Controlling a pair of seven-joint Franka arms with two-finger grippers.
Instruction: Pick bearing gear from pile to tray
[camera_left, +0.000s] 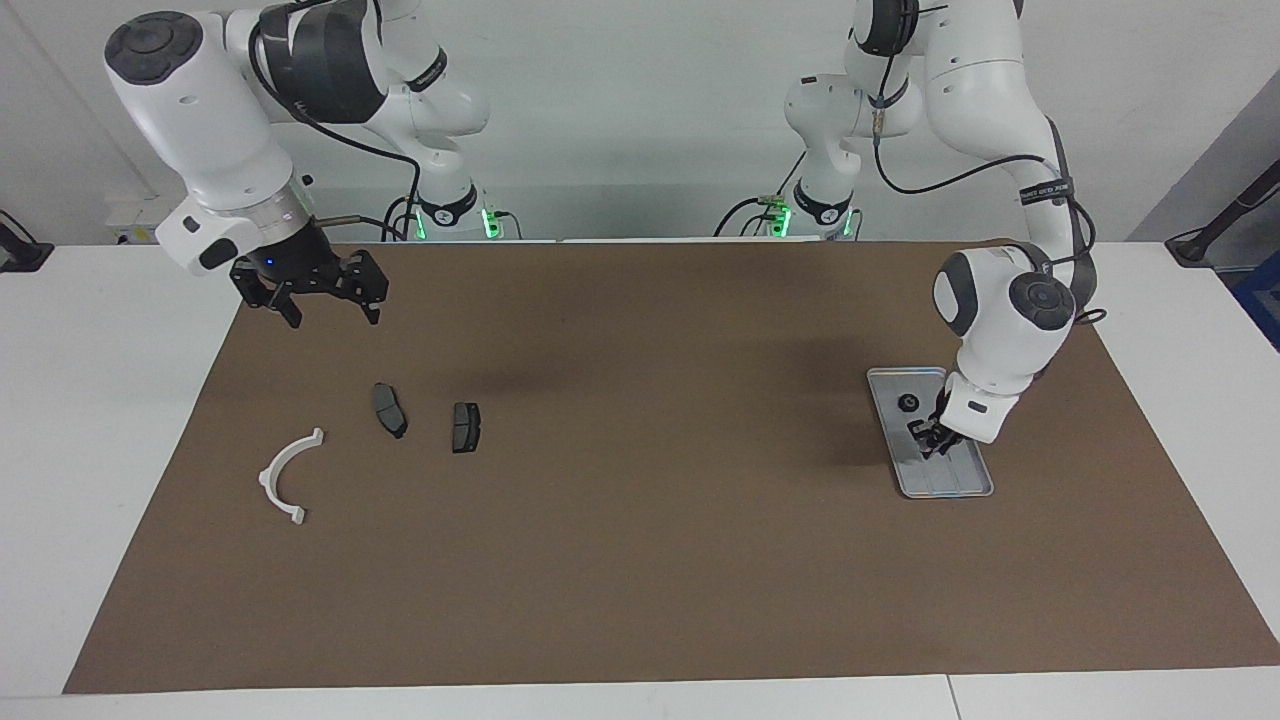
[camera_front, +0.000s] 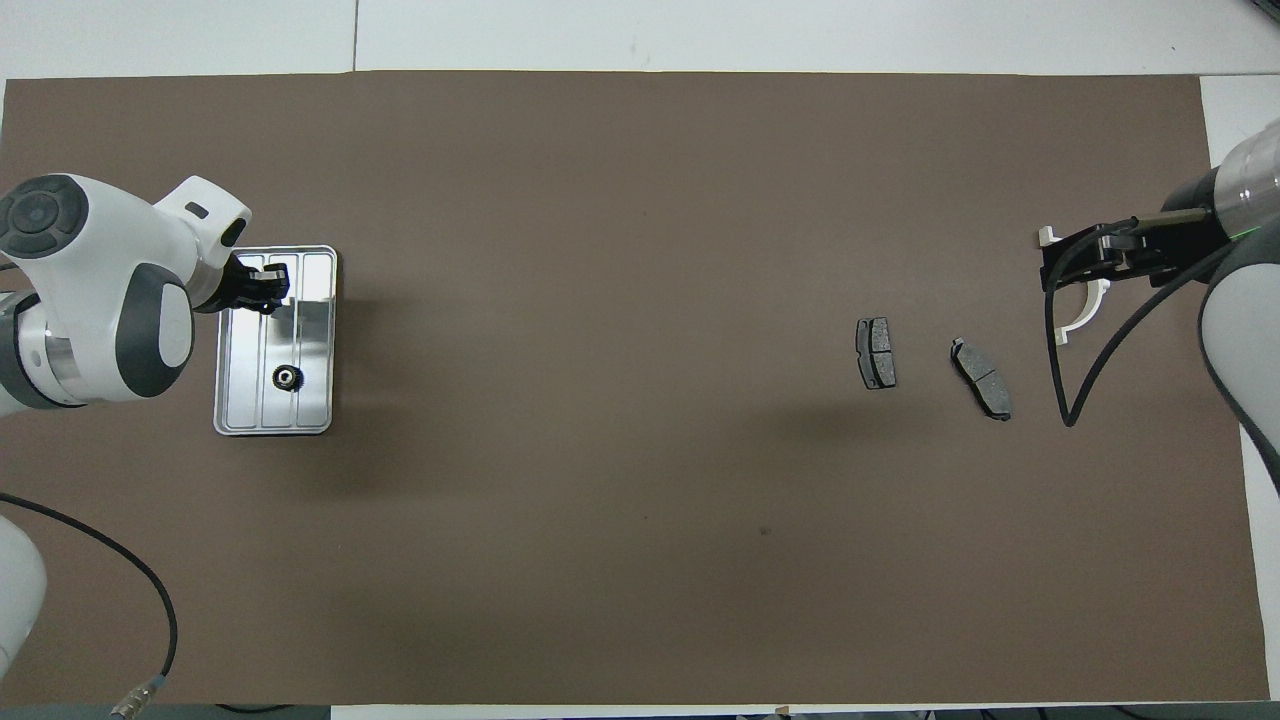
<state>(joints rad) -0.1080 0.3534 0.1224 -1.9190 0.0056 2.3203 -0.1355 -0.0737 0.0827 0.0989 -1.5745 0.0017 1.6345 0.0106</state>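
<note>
A silver tray lies on the brown mat at the left arm's end. One small black bearing gear rests in it, in the half nearer the robots. My left gripper hangs low over the tray's middle, shut; I cannot make out whether a piece sits between its tips. The pile lies at the right arm's end: a white half-ring bracket and two dark brake pads. My right gripper hovers open above that end.
The second brake pad lies beside the first. The brown mat covers most of the white table. A black cable droops from the right arm over the mat.
</note>
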